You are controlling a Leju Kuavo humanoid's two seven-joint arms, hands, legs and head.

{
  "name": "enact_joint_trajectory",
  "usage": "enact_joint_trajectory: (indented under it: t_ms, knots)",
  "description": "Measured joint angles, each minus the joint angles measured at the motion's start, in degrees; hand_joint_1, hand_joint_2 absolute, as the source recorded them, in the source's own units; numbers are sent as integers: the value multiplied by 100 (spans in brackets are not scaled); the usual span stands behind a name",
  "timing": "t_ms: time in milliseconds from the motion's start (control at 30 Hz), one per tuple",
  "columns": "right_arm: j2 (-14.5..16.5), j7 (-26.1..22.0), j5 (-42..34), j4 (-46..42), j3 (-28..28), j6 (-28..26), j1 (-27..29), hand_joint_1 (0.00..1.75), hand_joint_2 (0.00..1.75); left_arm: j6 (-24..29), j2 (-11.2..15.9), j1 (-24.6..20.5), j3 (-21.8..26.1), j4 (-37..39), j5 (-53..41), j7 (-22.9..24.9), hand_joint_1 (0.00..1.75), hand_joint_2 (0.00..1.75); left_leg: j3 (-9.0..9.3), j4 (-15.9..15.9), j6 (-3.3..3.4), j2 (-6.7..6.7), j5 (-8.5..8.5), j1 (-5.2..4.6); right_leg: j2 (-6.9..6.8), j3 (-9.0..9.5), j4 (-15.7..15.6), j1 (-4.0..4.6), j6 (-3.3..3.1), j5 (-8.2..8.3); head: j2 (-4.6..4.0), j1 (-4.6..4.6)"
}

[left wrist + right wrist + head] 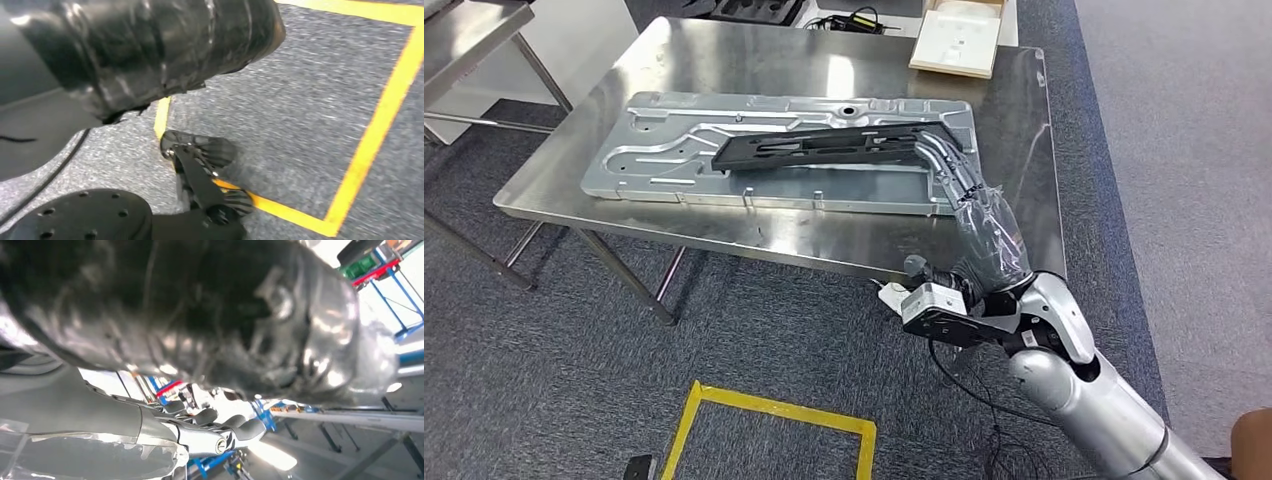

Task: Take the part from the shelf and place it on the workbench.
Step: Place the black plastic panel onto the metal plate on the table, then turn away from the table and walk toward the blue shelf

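Right robot hand: fingers fairly straight over the near end of the black part; whether they are closed on it cannot be told. In the right wrist view a blurred, glossy dark mass close to the lens hides most of what lies past the right robot hand. Counter: far edge in view; the cardboard box beyond the hand is cut off by the picture's edge. Left robot hand: small, partly hidden by a dark wrapped cover; finger posture unclear.
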Motion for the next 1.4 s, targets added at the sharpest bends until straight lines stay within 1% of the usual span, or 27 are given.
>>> enact_joint_trajectory:
  t_ms: [67, 100, 133, 200, 233, 267, 333, 367, 400, 433, 467, 533, 567, 633, 667, 733, 767, 833, 900, 933, 967, 1033, 1100, 1200, 1267, 1333, 1400]
  knots:
    - [33, -68, -143, 29, -21, 7, 12, 0, 0, 9, 7, -23, 0, 0, -3, -4, 0, 0, 665, -860, 66, 2, -137, -52, -9, -79, -2, 5, 48, 99, 0, 4]
    - [50, -124, -231, 47, -29, 20, 17, 0, 0, 16, 12, -32, 0, 0, -4, -8, 0, 0, 872, -1161, 89, 1, -239, -74, -21, -78, -12, 0, 80, 147, 0, 0]
    - [68, -181, -308, 69, -34, 40, 20, 0, 0, 23, 17, -39, 0, 0, -7, -10, 0, 0, 956, -1325, 109, 0, -292, -90, -35, -67, -32, -8, 118, 194, 0, -5]
    - [102, -289, -401, 127, -34, 68, 20, 0, 0, 32, 25, -38, 0, 0, -8, -14, 0, 0, 945, -1404, 163, -7, -180, -90, -54, -66, -49, -25, 189, 241, 0, -20]
    - [120, -331, -419, 158, -33, 69, 20, 0, 0, 33, 27, -36, 0, 0, -7, -17, 0, 0, 931, -1435, 196, -11, -113, -85, -53, -106, 36, -26, 212, 159, 0, -18]
    - [140, -372, -427, 191, -33, 55, 22, 0, 0, 33, 28, -34, 0, 0, -6, -21, 0, 0, 904, -1462, 226, -17, -39, -79, -48, -190, 243, -23, 227, -12, 0, -12]
    - [196, -428, -416, 259, -29, 21, 34, 0, 0, 37, 29, -31, 0, 0, -4, -29, 0, 0, 795, -1461, 262, -45, 61, -80, -38, -426, 939, -23, 239, -489, 0, -6]
    - [228, -449, -405, 300, -25, 5, 43, 0, 0, 47, 29, -30, 0, 0, -3, -31, 0, 0, 733, -1450, 265, -72, 104, -82, -37, -512, 1263, -25, 248, -661, 0, -5]
    - [266, -467, -394, 347, -16, -8, 51, 0, 0, 76, 25, -31, 0, 0, -3, -28, 0, 0, 672, -1433, 259, -108, 139, -81, -35, -512, 1426, -27, 256, -730, 0, -7]
    - [309, -489, -386, 394, -6, -21, 54, 0, 0, 126, 11, -37, 0, 0, -3, -19, 0, 0, 615, -1404, 250, -154, 165, -79, -31, -399, 1375, -31, 258, -697, 0, -6]
    - [351, -511, -380, 437, 4, -34, 51, 0, 0, 188, -12, -47, 0, 0, -4, -5, 0, 0, 566, -1367, 239, -204, 182, -76, -7, -180, 1112, -40, 256, -584, 0, -5]
    - [440, -545, -374, 511, 26, -62, 30, 0, 0, 296, -75, -79, 0, -2, -7, 27, 0, 0, 468, -1263, 206, -303, 183, -72, 173, 306, 381, -60, 229, -422, 0, -7]
    - [481, -555, -371, 542, 37, -75, 18, 0, 0, 324, -98, -95, 0, -3, -9, 39, 0, 0, 414, -1215, 180, -348, 182, -71, 251, 443, 145, -66, 210, -397, 0, -9]
    - [567, -577, -364, 602, 61, -99, 5, 0, 0, 343, -131, -119, -1, -4, -13, 52, 0, 0, 323, -1160, 111, -424, 200, -52, 287, 489, 25, -44, 168, -413, 0, -11]
    - [610, -590, -361, 632, 74, -107, -4, 0, 0, 343, -144, -120, -1, -4, -13, 57, 0, 0, 298, -1160, 75, -468, 215, -39, 225, 483, 15, -36, 134, -394, 0, -10]
    - [681, -615, -360, 696, 97, -113, -34, 0, 0, 334, -175, -123, -2, -5, -10, 52, 0, 0, 227, -1058, 12, -405, 160, -18, 107, 499, -41, -34, 60, -358, 0, -17]
    - [716, -629, -358, 724, 107, -116, -51, 0, 0, 330, -186, -130, -2, -6, -8, 47, 0, 0, 133, -881, -17, -319, 59, -13, 43, 507, -70, -43, 27, -339, 0, -27]
    - [772, -651, -353, 775, 129, -128, -66, 0, 0, 328, -195, -151, -2, -7, -1, 32, 0, 0, -195, -235, -74, -132, -248, 3, -76, 503, -88, -39, -2, -326, 0, -48]
    - [813, -660, -350, 831, 158, -140, -64, 0, 0, 328, -196, -144, -2, -7, 9, 19, 0, 0, -491, 321, -116, -79, -408, 23, -203, 492, -87, -30, -6, -326, 0, -49]
    - [831, -665, -351, 856, 170, -149, -63, 0, 0, 328, -196, -129, -2, -7, 15, 13, 0, 0, -511, 339, -128, -67, -345, 30, -269, 489, -87, -27, -7, -326, 0, -49]
    - [849, -672, -356, 879, 179, -160, -64, 0, 0, 328, -196, -115, -2, -7, 24, 8, 0, 0, -413, 131, -132, -40, -190, 34, -333, 490, -86, -26, -6, -327, 0, -49]
    - [884, -692, -376, 913, 191, -187, -69, 0, 0, 329, -196, -107, -2, -7, 36, -5, 0, 0, -22, -641, -120, 153, 158, 21, -450, 497, -85, -13, 9, -330, 0, -50]
    - [908, -713, -405, 938, 204, -219, -79, 0, 0, 333, -197, -119, -2, -7, 39, -19, 0, 0, 219, -1142, -69, 301, 300, -17, -545, 503, -85, 8, 61, -330, 0, -43]
    - [935, -722, -431, 968, 230, -240, -86, 0, 0, 343, -193, -98, -2, -7, 40, -24, 0, 0, 216, -1222, 35, 177, 335, -36, -633, 512, -83, -2, 165, -337, 0, -37]
    - [949, -723, -433, 987, 240, -244, -90, 0, 0, 346, -192, -84, -2, -7, 41, -24, 0, 0, 237, -1269, 122, 74, 385, -18, -447, 435, 110, -22, 214, -488, 0, -21]
    - [952, -725, -433, 1007, 249, -248, -83, 0, 0, 346, -192, -95, -3, -7, 41, -26, 0, 0, 239, -1286, 182, -30, 415, -17, -166, 157, 734, -26, 217, -837, 0, 6]
    - [952, -725, -433, 1037, 260, -249, -61, 0, 0, 346, -191, -105, -4, -7, 42, -27, 0, 0, 222, -1278, 203, -165, 425, -31, -63, -160, 1418, -21, 206, -1097, 0, 18]
